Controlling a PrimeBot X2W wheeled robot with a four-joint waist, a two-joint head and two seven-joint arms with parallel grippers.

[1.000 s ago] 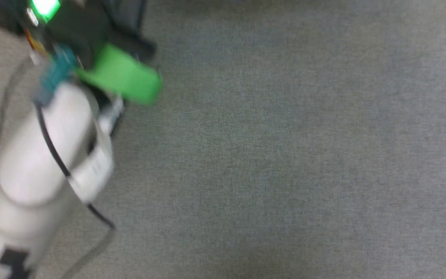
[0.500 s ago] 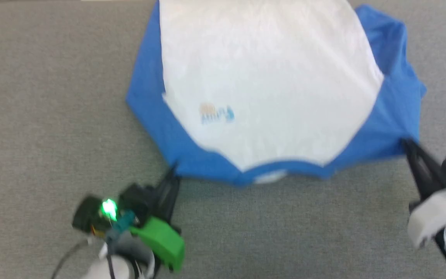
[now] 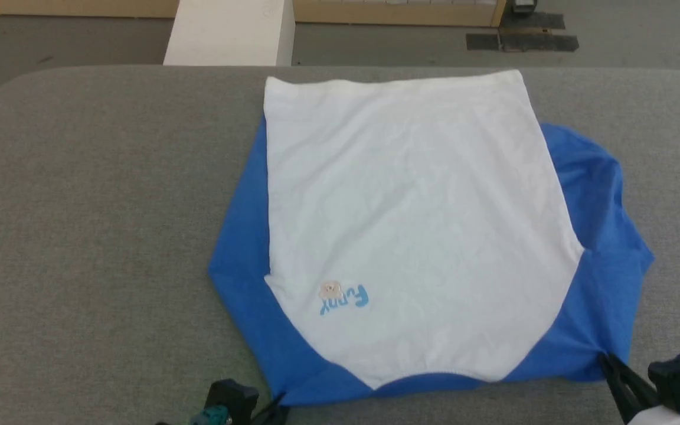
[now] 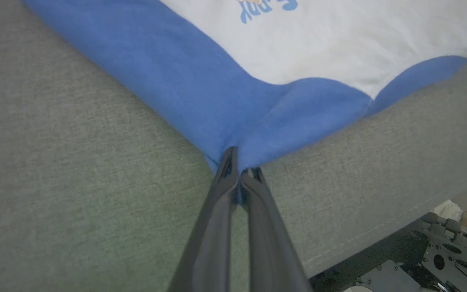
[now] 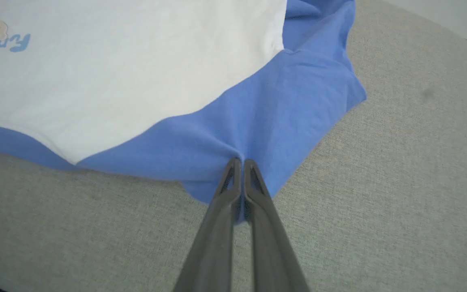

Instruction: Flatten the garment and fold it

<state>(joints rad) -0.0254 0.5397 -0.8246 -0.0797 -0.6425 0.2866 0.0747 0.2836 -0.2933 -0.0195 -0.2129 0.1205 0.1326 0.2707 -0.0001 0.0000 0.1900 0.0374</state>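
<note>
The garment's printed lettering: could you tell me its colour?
Light blue lettering, best in the head view.

Head cam swung up over the last second — from bare grey table (image 3: 80,206) and a forearm to the whole garment (image 3: 411,224), blur gone. The left end effector (image 3: 279,400) and right end effector (image 3: 607,359) now sit at the bottom edge.

Count: one garment (image 3: 411,224) on one grey table (image 3: 92,206). Two grippers at the garment's near edge: left gripper (image 4: 241,162), right gripper (image 5: 242,162). One white box (image 3: 228,32) beyond the garment.
</note>
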